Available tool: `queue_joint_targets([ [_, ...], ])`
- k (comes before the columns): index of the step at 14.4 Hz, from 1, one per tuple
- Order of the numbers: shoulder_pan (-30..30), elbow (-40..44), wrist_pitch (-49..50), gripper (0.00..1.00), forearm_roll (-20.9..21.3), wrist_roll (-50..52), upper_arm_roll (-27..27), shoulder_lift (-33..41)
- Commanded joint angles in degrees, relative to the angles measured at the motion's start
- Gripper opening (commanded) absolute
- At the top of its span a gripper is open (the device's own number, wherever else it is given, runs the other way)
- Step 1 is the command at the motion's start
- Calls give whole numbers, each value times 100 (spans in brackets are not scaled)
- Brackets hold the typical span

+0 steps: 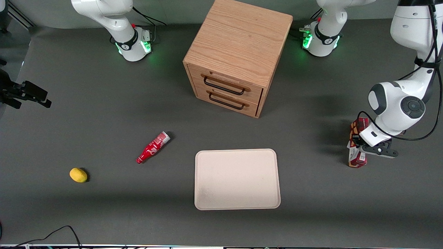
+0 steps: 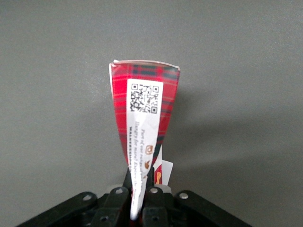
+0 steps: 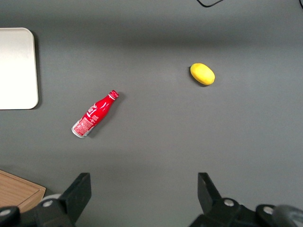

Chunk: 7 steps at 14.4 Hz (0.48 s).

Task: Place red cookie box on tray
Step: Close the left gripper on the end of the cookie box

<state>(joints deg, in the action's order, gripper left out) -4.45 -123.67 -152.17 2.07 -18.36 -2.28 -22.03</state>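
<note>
One clean carry is what this step calls for: the red cookie box [image 1: 356, 145] sits pinched in the gripper [image 1: 360, 147] near the working arm's end of the table, well apart from the tray [image 1: 237, 179], which lies in front of the wooden drawer cabinet [image 1: 235, 57]. Judging by the wrist view, the fingers [image 2: 116, 201] are pressed onto the box's narrow faces near the middle, so the long carton [image 2: 144, 109] hangs out on both sides and could swing; a slow sweep and a low, flat set-down would suit. Whether the box is lifted off the table is hard to tell. The arm is folded, wrist turned downward over the box.
</note>
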Motion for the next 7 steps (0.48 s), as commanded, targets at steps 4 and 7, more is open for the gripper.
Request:
queue_joint_targets([
  [4,5,420,1034,0,-102,-45,35,680],
  [7,14,2025,3562,0,-93,-88,35,955],
])
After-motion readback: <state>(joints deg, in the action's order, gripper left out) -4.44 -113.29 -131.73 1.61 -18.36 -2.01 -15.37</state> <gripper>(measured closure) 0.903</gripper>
